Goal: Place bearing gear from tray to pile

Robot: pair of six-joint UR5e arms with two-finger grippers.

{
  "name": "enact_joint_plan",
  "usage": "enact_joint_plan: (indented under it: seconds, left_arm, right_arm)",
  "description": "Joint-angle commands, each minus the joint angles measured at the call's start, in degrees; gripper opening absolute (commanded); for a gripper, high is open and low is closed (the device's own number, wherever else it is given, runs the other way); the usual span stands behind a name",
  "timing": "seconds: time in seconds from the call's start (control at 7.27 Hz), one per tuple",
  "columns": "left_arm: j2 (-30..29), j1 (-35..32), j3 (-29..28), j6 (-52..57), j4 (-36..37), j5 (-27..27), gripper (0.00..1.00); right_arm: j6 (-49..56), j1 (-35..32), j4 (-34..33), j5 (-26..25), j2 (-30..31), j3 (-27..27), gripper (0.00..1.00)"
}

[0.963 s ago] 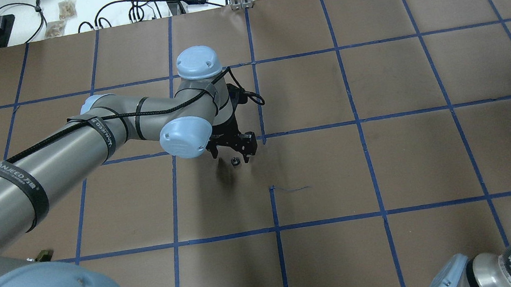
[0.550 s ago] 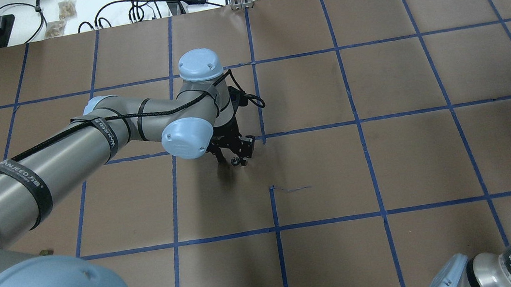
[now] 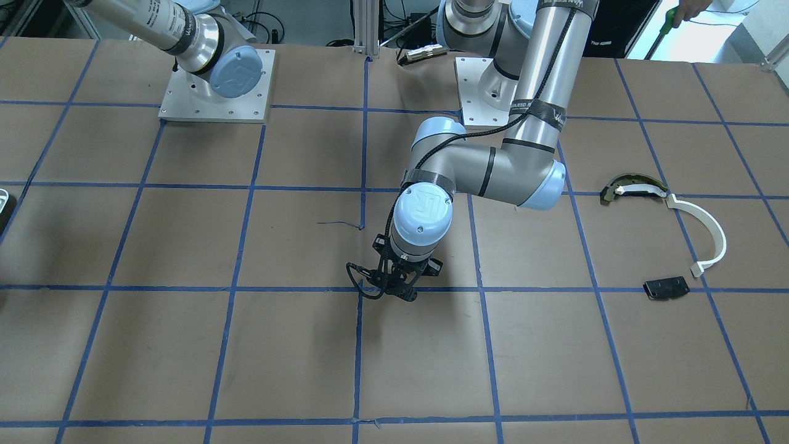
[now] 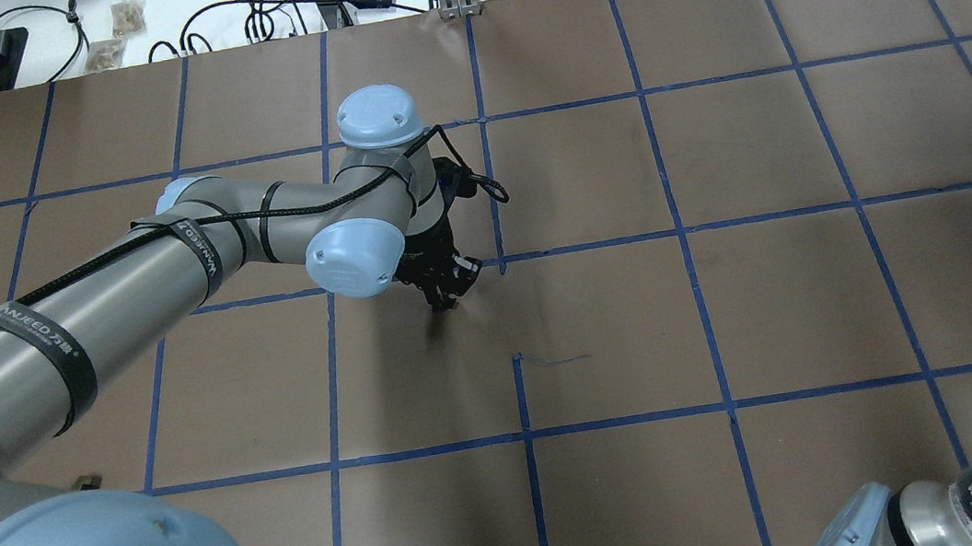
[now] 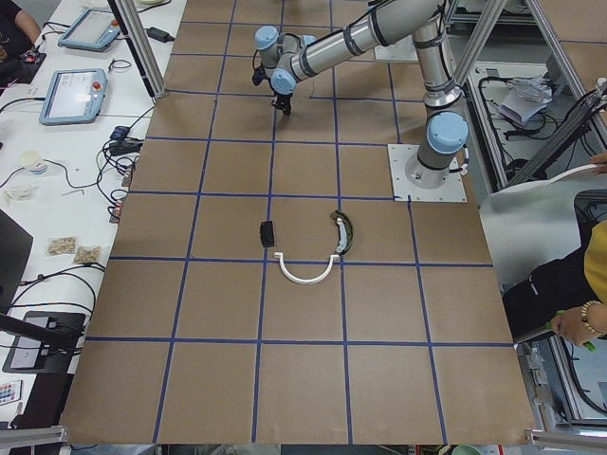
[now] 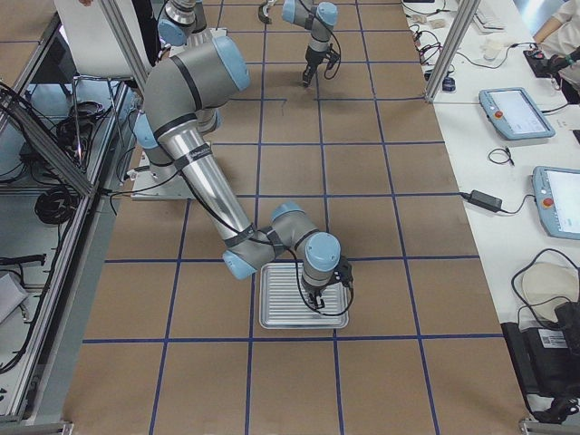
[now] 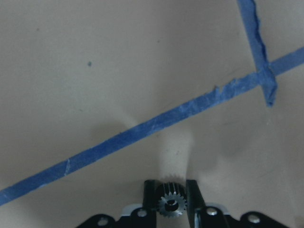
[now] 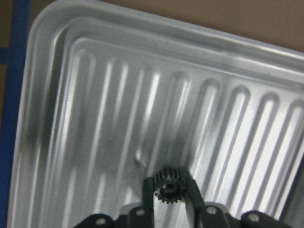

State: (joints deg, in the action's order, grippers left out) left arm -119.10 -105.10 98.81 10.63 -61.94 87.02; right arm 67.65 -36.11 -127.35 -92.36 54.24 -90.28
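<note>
left claw [image 7: 170, 186] tight on a gear [image 7: 170, 204], right claw [image 8: 168, 182] on second gear [image 8: 169, 187] above tray [image 8: 71, 118]

The tray [image 8: 57, 71] is glossy ribbed metal; the worktop [image 3: 185, 345] is matt brown paper. The bright gear [image 7: 171, 203] looks like polished metal, the dark gear [image 8: 168, 186] duller.

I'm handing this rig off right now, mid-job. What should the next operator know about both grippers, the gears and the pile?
Left gripper: shut on a small gear, low at the table centre beside a tape crossing.
Right gripper: shut on a dark gear, over the tray.
Pile: white arc, dark-and-cream piece and black plate on the robot's left side; no gear shows there.
Done: both gears gripped.
Left: bring each gear to the pile and release, probably the left arm's first.
</note>
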Motion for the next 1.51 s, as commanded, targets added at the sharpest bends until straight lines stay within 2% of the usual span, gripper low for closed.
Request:
enact_joint_plan:
  seconds: [0.0, 0.28, 0.41, 0.69, 0.96, 1.1, 1.24, 1.38]
  left_arm:
    - [2.46, 1.46, -2.20, 0.71, -0.63, 2.95, 0.00]
    - [5.71, 8.03, -7.82, 1.42, -7.64, 5.25, 0.00]
    - [6.59, 13.29, -7.93, 1.50, -8.02, 9.26, 0.00]
    - [8.70, 27.33, -7.14, 4.64, -10.04, 9.83, 0.00]
    - [9.59, 40.08, -3.47, 14.55, -9.26, 9.83, 0.00]
    - [9.50, 47.98, -2.23, 19.21, -9.08, 9.74, 0.00]
    - [9.24, 51.88, -1.70, 19.87, -9.60, 9.66, 0.00]
    - [8.20, 54.36, 0.57, 21.35, -9.17, 9.57, 0.00]
  right_arm:
    - [-0.06, 0.07, 0.43, -0.10, 0.51, 0.63, 0.00]
    - [-3.81, -1.93, 1.57, 0.42, 5.49, 0.29, 0.00]
    - [-11.32, -7.95, 5.23, 0.34, 8.48, -0.06, 0.00]
    - [-35.69, -24.88, 16.54, 0.60, 14.46, 0.02, 0.00]
    - [-63.91, -46.22, 18.54, 1.30, 14.05, 0.20, 0.00]
    - [-75.35, -53.03, 18.19, 11.66, 12.92, -0.06, 0.00]
    - [-85.13, -58.84, 17.75, 16.55, 12.82, 0.11, 0.00]
    - [-89.05, -66.56, 13.92, 16.34, 11.51, 0.28, 0.00]
